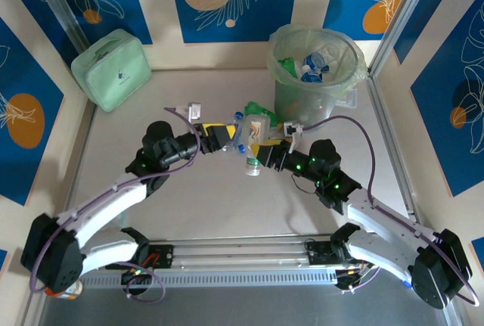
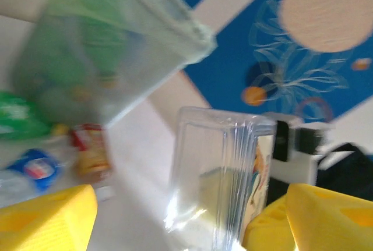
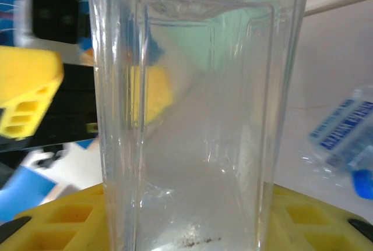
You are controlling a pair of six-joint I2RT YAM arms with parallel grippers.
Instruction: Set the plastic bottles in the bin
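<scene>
Clear square bottle (image 1: 255, 143) mid-table; green bottle (image 1: 259, 108) beside pale-green bin (image 1: 293, 103); several crushed bottles (image 1: 311, 66) inside.

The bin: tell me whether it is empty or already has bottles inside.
Not empty, partly filled. The top view shows blue-labelled bottles and a green bottle lying inside the bin, below its rim.

White links on the left arm (image 1: 98, 224) and right arm (image 1: 382, 228) are joined by black joint housings; purple cables (image 1: 342, 118) are looped alongside, green lights (image 1: 311, 163) are lit, yellow fingers (image 2: 49, 219) are fitted.
</scene>
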